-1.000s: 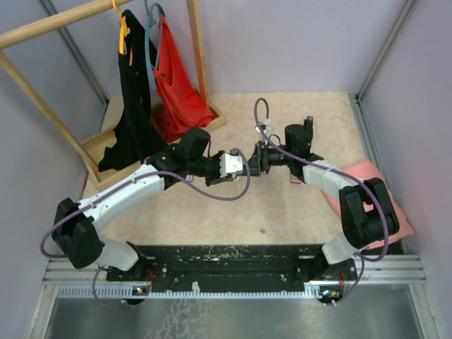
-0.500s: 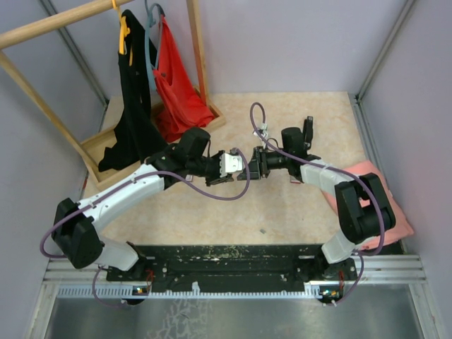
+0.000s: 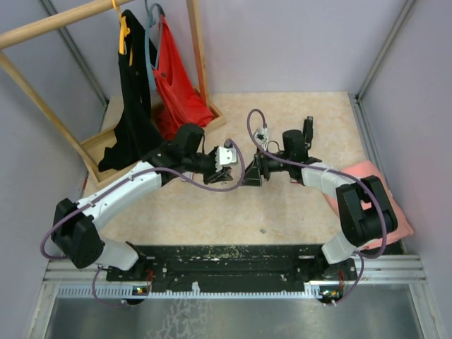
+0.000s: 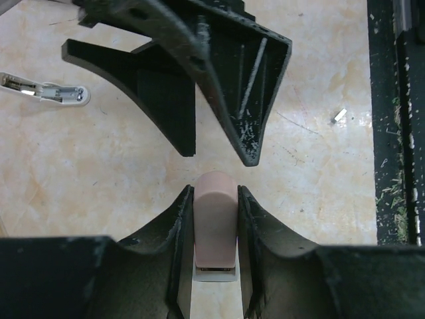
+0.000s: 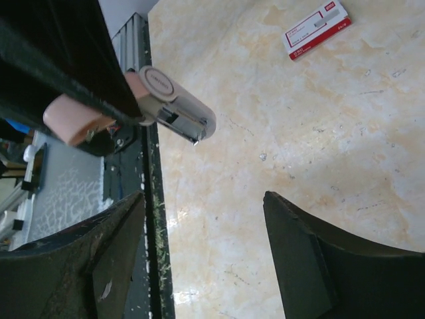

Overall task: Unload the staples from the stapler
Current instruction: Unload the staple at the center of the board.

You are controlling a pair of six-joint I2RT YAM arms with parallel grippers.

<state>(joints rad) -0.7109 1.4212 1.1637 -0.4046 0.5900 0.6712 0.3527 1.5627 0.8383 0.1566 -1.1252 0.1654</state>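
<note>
A pink-and-white stapler (image 4: 214,219) sits end-on between the fingers of my left gripper (image 4: 214,193), which is shut on it. From the right wrist it shows as a pink top over a white body with a metal mouth (image 5: 174,109), held above the table. My right gripper (image 5: 202,196) faces it a short way off, open, with nothing between its fingers. Its two black fingers (image 4: 249,100) hang just beyond the stapler's tip without touching it. Both grippers meet at mid-table (image 3: 240,169). A tiny silvery staple piece (image 4: 340,115) lies on the table.
A silvery-white clip-like piece (image 4: 43,91) lies on the table to the left. A red-and-white box (image 5: 317,28) lies farther off. A slim black object (image 3: 308,129) stands behind the right arm. A wooden rack with hanging clothes (image 3: 152,85) fills the back left; a pink cloth (image 3: 378,187) lies right.
My right gripper's jaws have spread wider and it has edged left toward the stapler. My left wrist has turned and shifted slightly back, still shut on the stapler.
</note>
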